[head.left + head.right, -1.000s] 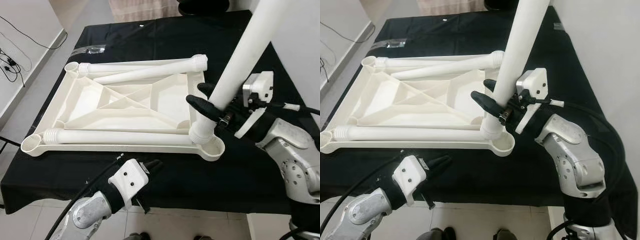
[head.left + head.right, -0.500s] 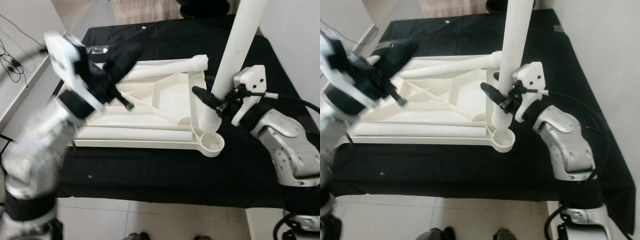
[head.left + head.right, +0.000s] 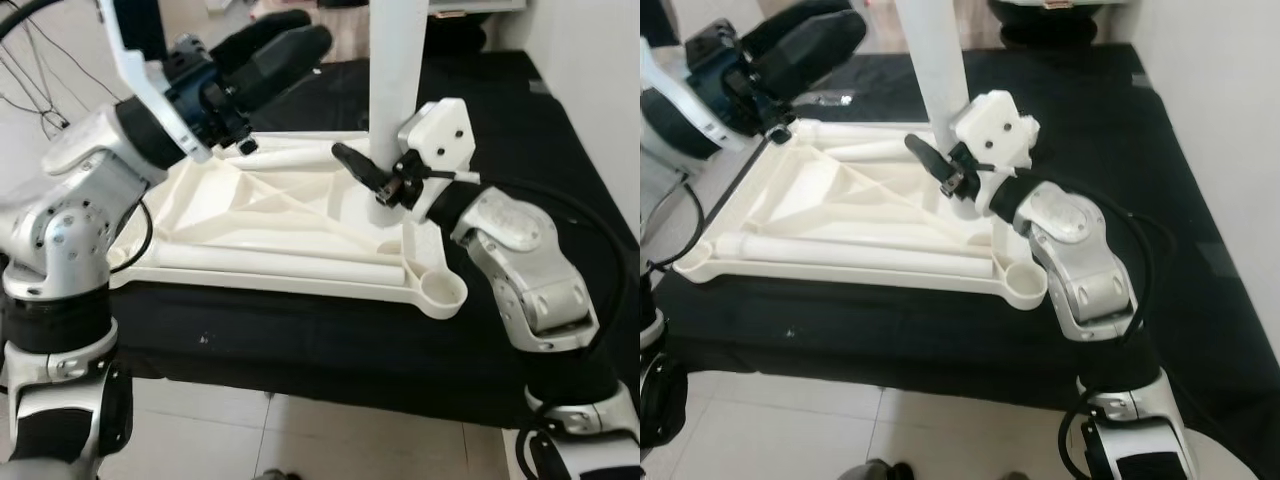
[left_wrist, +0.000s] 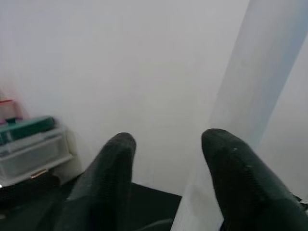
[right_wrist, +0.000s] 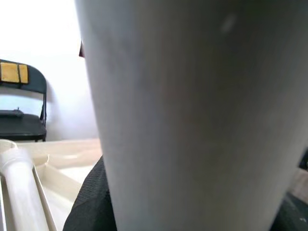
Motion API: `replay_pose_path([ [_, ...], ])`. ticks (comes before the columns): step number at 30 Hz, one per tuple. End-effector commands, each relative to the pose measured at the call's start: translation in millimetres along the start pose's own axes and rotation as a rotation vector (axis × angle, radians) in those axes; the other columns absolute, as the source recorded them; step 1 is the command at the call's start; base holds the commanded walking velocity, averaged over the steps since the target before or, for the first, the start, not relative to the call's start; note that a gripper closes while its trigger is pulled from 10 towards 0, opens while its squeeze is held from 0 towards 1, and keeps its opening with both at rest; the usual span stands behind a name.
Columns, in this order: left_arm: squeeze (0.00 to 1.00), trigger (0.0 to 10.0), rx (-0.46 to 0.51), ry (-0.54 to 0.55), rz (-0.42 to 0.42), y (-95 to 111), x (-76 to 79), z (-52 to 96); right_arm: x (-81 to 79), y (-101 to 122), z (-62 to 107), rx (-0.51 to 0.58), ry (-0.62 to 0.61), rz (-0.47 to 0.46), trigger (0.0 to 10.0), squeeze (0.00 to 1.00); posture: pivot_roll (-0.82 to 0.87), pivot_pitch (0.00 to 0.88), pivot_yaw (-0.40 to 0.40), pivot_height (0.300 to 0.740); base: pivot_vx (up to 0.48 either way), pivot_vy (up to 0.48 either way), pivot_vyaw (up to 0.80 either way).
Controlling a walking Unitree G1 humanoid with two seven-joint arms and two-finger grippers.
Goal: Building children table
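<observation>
The white tabletop [image 3: 250, 215] lies upside down on the black-covered table, with loose white legs resting in it along the front [image 3: 270, 262] and back [image 3: 300, 150]. One white leg [image 3: 395, 80] stands upright over the tabletop's right side, and my right gripper [image 3: 378, 180] is shut on its lower part. In the right wrist view the leg [image 5: 192, 110] sits right against the camera. My left gripper [image 3: 285, 45] is raised high, open, just left of the leg's upper part. Its fingers [image 4: 115, 178] are spread in the left wrist view, with the leg [image 4: 260, 86] beside one of them.
The front right corner socket [image 3: 443, 292] of the tabletop stands open. Black cloth [image 3: 560, 130] covers the table to the right and behind. Tiled floor [image 3: 200, 430] lies below the front edge. A folding chair [image 5: 19, 106] and storage boxes [image 4: 29, 144] stand by the wall.
My left arm has swung up from below the table's front edge to beside the leg's upper part. The right gripper has lifted the leg up and away from the corner socket. The camera has shifted.
</observation>
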State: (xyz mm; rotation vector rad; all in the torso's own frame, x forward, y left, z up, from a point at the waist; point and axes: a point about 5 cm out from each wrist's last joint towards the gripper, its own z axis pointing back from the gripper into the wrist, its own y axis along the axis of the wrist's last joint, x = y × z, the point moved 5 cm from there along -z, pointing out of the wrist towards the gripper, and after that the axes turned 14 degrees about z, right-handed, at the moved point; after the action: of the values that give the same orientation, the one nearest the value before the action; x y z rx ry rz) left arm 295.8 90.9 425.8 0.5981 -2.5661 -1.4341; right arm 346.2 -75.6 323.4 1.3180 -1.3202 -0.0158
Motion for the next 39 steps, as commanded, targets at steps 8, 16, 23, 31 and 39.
replay_pose_path([
  [8,1.00,10.0,-0.073,-0.151,-0.053,-9.1,20.9,-9.0,14.3,-10.0,-11.4,-0.075,-0.093,0.025,10.0,0.00,0.02,0.058,0.077,0.740,0.000,0.000,0.00],
  [16,1.00,10.0,-0.080,-0.132,-0.098,-7.2,21.5,-1.9,28.8,-23.1,-7.3,-0.110,-0.136,-0.023,10.0,0.00,0.02,0.057,0.065,0.740,0.000,0.000,0.00],
  [23,0.45,10.0,-0.046,0.000,-0.243,-5.1,4.3,0.3,12.9,-7.9,-8.1,-0.036,-0.028,-0.020,10.0,0.00,0.02,0.049,0.054,0.740,0.000,0.000,0.00],
  [31,0.00,10.0,-0.051,-0.009,-0.253,-13.1,-2.1,-9.7,-11.3,7.2,-16.2,0.022,0.061,-0.033,10.0,0.00,0.02,0.046,0.050,0.740,0.000,0.000,0.00],
  [39,0.00,10.0,-0.062,-0.069,-0.217,-22.7,-0.1,-23.0,-39.4,15.3,-23.9,0.046,0.131,-0.057,10.0,0.00,0.01,0.046,0.060,0.740,0.000,0.000,0.00],
])
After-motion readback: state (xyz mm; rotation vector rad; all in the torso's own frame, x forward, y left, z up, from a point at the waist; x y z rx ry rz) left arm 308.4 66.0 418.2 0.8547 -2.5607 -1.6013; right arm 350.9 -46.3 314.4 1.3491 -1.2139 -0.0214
